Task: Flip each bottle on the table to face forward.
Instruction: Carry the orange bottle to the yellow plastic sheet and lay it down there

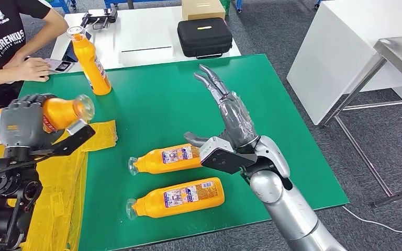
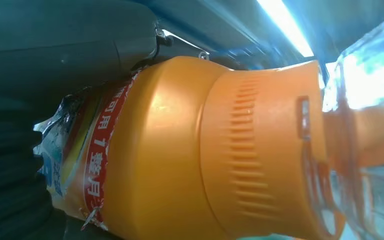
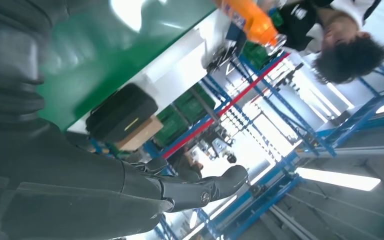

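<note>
My left hand (image 1: pixel 23 123) grips an orange bottle (image 1: pixel 63 111) lifted above the table's left side, lying sideways with its clear cap to the right; up close the orange bottle (image 2: pixel 190 155) shows its ribbed neck and torn label. Two more orange bottles lie on the green mat: one (image 1: pixel 167 159) in the middle, one (image 1: pixel 180 197) nearer the front, both labels up and caps to the left. A fourth bottle (image 1: pixel 91 61) stands upright at the back left. My right hand (image 1: pixel 230 117) is raised over the mat with fingers spread, holding nothing, just right of the middle bottle.
Yellow packaging (image 1: pixel 63 178) covers the table's left front. A person (image 1: pixel 10 42) sits at the back left with a hand at the mat's edge. A black case (image 1: pixel 204 36) and a cardboard box (image 1: pixel 203 9) sit on the white table behind. The green mat (image 1: pixel 167 99) ends at the right.
</note>
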Action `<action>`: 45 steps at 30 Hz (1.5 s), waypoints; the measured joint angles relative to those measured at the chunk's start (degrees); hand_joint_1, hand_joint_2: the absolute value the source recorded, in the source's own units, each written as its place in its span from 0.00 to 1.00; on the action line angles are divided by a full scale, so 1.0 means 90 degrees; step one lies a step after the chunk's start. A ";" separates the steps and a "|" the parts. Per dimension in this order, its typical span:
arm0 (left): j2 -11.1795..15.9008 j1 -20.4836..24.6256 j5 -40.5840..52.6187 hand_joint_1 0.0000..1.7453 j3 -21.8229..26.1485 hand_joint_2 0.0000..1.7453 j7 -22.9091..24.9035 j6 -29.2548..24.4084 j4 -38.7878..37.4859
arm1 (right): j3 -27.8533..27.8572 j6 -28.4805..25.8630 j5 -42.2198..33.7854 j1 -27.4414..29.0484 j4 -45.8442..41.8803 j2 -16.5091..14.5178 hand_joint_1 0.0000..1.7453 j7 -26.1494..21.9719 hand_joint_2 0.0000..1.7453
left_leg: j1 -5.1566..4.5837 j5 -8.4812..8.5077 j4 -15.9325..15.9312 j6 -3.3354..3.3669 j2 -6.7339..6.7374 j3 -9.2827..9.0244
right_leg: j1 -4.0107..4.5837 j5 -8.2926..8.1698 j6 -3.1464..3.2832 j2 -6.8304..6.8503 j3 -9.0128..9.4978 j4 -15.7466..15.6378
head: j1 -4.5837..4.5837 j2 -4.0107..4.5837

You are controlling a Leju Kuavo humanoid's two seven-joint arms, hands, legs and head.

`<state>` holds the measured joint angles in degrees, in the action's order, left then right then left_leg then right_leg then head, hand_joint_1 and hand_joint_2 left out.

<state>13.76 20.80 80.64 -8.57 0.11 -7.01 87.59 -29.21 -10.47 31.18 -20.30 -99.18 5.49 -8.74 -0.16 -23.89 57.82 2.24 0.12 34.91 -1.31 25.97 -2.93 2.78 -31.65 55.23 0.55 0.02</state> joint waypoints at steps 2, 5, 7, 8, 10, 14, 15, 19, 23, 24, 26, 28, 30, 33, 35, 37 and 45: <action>0.0210 0.0249 0.0409 1.00 -0.0264 1.00 -0.0162 0.0552 -0.0506 | 0.0007 -0.0052 0.0094 -0.0002 -0.0005 0.0061 0.00 0.0037 1.00 | 0.0002 0.0004 0.0000 -0.0004 -0.0001 0.0001 | 0.0002 -0.0001 0.0001 0.0001 -0.0001 0.0000 | -0.0001 0.0000; 0.0441 0.0740 0.0538 1.00 -0.0745 1.00 -0.0445 0.1037 -0.1446 | 0.0038 -0.0097 0.0240 0.0023 -0.0007 0.0118 0.00 0.0086 1.00 | 0.0004 0.0009 0.0000 -0.0008 0.0000 0.0001 | 0.0003 -0.0004 0.0001 -0.0001 -0.0001 0.0001 | 0.0000 0.0000; 0.0494 0.1079 0.0493 1.00 -0.1021 1.00 -0.0622 0.1324 -0.2070 | 0.0070 -0.0109 0.0294 0.0056 -0.0008 0.0155 0.00 0.0110 1.00 | 0.0004 0.0010 0.0000 -0.0008 0.0000 0.0003 | 0.0003 -0.0005 0.0000 -0.0002 0.0000 0.0002 | -0.0001 0.0000; 0.0499 0.1253 0.0448 1.00 -0.1148 1.00 -0.0697 0.1452 -0.2394 | 0.0083 -0.0114 0.0312 0.0068 -0.0008 0.0169 0.00 0.0117 1.00 | 0.0004 0.0010 0.0000 -0.0008 -0.0001 0.0004 | 0.0003 -0.0005 -0.0001 -0.0001 0.0001 0.0002 | -0.0001 0.0000; 0.0502 0.1569 0.0339 1.00 -0.1391 1.00 -0.0801 0.1613 -0.3038 | 0.0098 -0.0124 0.0340 0.0078 -0.0008 0.0189 0.00 0.0124 1.00 | 0.0003 0.0010 0.0000 -0.0008 0.0000 0.0006 | 0.0002 -0.0005 -0.0001 -0.0004 0.0001 0.0003 | -0.0002 0.0000; 0.0502 0.1975 0.0187 1.00 -0.1756 1.00 -0.0906 0.1718 -0.4047 | 0.0101 -0.0129 0.0363 0.0078 -0.0008 0.0213 0.00 0.0135 1.00 | 0.0002 0.0010 0.0000 -0.0008 0.0001 0.0007 | 0.0002 -0.0005 -0.0001 -0.0011 -0.0002 0.0003 | -0.0001 0.0000; 0.0501 0.2029 0.0173 1.00 -0.1808 1.00 -0.0918 0.1720 -0.4218 | 0.0101 -0.0129 0.0363 0.0078 -0.0008 0.0217 0.00 0.0136 1.00 | 0.0002 0.0010 0.0000 -0.0008 0.0002 0.0007 | 0.0002 -0.0005 -0.0001 -0.0011 -0.0003 0.0003 | -0.0001 0.0000; 0.0499 0.2169 0.0145 0.77 -0.1963 1.00 -0.0936 0.1726 -0.4675 | 0.0101 -0.0127 0.0368 0.0078 -0.0008 0.0226 0.00 0.0145 1.00 | 0.0004 0.0010 0.0000 -0.0008 0.0003 0.0010 | 0.0004 -0.0005 -0.0001 -0.0010 -0.0005 0.0003 | -0.0001 0.0000; 0.0455 0.2307 -0.0034 0.00 -0.2071 1.00 -0.0979 0.1811 -0.5099 | 0.0100 -0.0067 0.0474 0.0077 -0.0007 0.0246 0.00 0.0262 1.00 | 0.0004 0.0010 0.0000 -0.0008 0.0003 0.0010 | 0.0004 -0.0005 -0.0001 -0.0010 -0.0005 0.0003 | -0.0002 0.0000; 0.0428 0.2338 -0.0078 0.00 -0.2105 1.00 -0.0958 0.1831 -0.5233 | 0.0099 -0.0017 0.0547 0.0075 -0.0004 0.0257 0.00 0.0330 1.00 | 0.0004 0.0010 0.0000 -0.0008 0.0003 0.0009 | 0.0004 -0.0005 -0.0001 -0.0010 -0.0005 0.0003 | -0.0002 0.0000; 0.0359 0.2385 -0.0147 0.00 -0.2176 1.00 -0.0886 0.1900 -0.5503 | 0.0089 0.0132 0.0768 0.0065 0.0012 0.0286 0.00 0.0503 1.00 | 0.0004 0.0010 0.0000 -0.0008 0.0002 0.0009 | 0.0003 -0.0005 -0.0001 -0.0010 -0.0003 0.0003 | -0.0002 0.0000; 0.0290 0.2423 -0.0198 0.00 -0.2233 1.00 -0.0829 0.1972 -0.5715 | 0.0072 0.0278 0.0962 0.0046 0.0044 0.0322 0.00 0.0639 1.00 | 0.0003 0.0010 0.0000 -0.0008 0.0001 0.0010 | 0.0002 -0.0005 -0.0001 -0.0008 -0.0001 0.0003 | -0.0002 0.0000; 0.0240 0.2479 -0.0266 0.00 -0.2276 1.00 -0.0807 0.2007 -0.5860 | 0.0055 0.0415 0.1085 0.0007 0.0091 0.0352 0.00 0.0730 1.00 | 0.0001 0.0010 0.0000 -0.0008 -0.0001 0.0008 | 0.0002 -0.0005 -0.0001 -0.0005 0.0003 0.0003 | -0.0001 -0.0001; 0.0185 0.2531 -0.0400 0.00 -0.2295 1.00 -0.0743 0.2004 -0.5983 | 0.0018 0.0692 0.1267 -0.0104 0.0189 0.0386 0.00 0.0850 1.00 | 0.0001 0.0010 0.0000 -0.0008 -0.0002 0.0007 | 0.0002 -0.0005 -0.0001 -0.0003 0.0006 0.0003 | 0.0000 0.0000; 0.0161 0.2526 -0.0499 0.00 -0.2295 1.00 -0.0655 0.1937 -0.6005 | -0.0023 0.0889 0.1375 -0.0190 0.0268 0.0410 0.00 0.0887 1.00 | 0.0002 0.0011 0.0000 -0.0009 -0.0002 0.0006 | 0.0003 -0.0005 -0.0001 -0.0002 0.0006 0.0004 | -0.0001 -0.0001; 0.0150 0.2496 -0.0624 0.00 -0.2294 1.00 -0.0584 0.1893 -0.5991 | -0.0070 0.1044 0.1486 -0.0264 0.0356 0.0423 0.00 0.0905 1.00 | 0.0003 0.0012 0.0000 -0.0010 -0.0003 0.0005 | 0.0004 -0.0005 -0.0001 -0.0001 0.0008 0.0004 | -0.0001 -0.0001; 0.0126 0.2053 -0.1622 0.00 -0.2048 1.00 -0.0922 0.1827 -0.5236 | -0.0284 0.1440 0.1958 -0.0481 0.0724 0.0452 0.00 0.1054 1.00 | 0.0003 0.0014 0.0000 -0.0010 -0.0007 0.0008 | 0.0003 -0.0005 -0.0001 0.0003 0.0007 0.0006 | -0.0002 -0.0001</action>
<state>14.89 39.28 66.04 -27.00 -8.19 9.43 40.47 -31.77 2.49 48.80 -24.62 -92.67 9.56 0.74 -0.13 -23.77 57.82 2.15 0.05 34.98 -1.28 25.93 -2.94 2.80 -31.59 55.29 0.54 0.02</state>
